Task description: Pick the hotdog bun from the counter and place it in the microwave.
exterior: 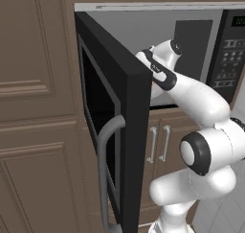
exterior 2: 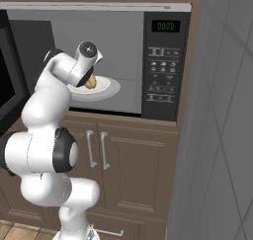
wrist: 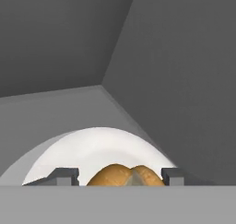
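Note:
The microwave (exterior 2: 163, 66) stands with its black-framed door (exterior: 119, 122) swung wide open to the left. Inside, a round pale plate (exterior 2: 109, 88) lies on the pale grey floor. The golden-brown hotdog bun (wrist: 123, 176) rests on that plate (wrist: 101, 149). My gripper (wrist: 120, 177) is inside the cavity, right over the bun (exterior 2: 91, 82), and it is open. Its fingers (wrist: 64, 176) stand wide apart, one on each side, with a small gap to the bun. In the right base view the hand (exterior 2: 85, 66) covers most of the bun.
The open door's curved grey handle (exterior: 103, 165) juts away from the arm on its left. The black keypad with green display (exterior 2: 165, 26) is at the right of the cavity. Brown cabinet doors with metal handles (exterior 2: 96, 150) sit below, and a grey wall (exterior 2: 217, 135) is on the right.

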You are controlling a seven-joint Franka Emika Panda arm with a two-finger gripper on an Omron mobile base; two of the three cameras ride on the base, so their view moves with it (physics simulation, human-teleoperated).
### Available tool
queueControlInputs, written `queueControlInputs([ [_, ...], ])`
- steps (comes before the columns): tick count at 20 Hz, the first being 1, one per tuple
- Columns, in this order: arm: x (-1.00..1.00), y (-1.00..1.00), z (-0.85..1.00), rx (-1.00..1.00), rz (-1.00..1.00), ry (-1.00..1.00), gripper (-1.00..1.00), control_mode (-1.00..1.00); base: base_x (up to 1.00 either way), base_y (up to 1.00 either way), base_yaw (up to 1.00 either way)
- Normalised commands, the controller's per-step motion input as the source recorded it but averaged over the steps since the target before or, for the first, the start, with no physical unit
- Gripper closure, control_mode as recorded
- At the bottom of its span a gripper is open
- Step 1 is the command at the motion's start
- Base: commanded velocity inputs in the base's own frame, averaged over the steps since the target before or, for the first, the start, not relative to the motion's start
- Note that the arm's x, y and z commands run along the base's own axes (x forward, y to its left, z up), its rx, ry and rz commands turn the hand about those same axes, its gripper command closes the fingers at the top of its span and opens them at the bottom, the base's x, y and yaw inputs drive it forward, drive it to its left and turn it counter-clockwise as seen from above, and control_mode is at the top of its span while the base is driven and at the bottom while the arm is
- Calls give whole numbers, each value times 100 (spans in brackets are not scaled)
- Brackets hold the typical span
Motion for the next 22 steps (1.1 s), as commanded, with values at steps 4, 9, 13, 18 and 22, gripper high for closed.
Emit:
queueControlInputs([
  [4, 36, 15, -36, 0, 0, 5, 100, -100, 0, 0, 0],
  [9, 31, 9, -16, 0, 0, 1, 100, -100, 0, 0, 0],
  [13, 28, 2, -11, 0, 0, 0, 100, -100, 0, 0, 0],
  [18, 33, 3, -21, 0, 0, 0, 100, -100, 0, 0, 0],
  [22, 33, 0, -13, 0, 0, 0, 100, -100, 0, 0, 0],
])
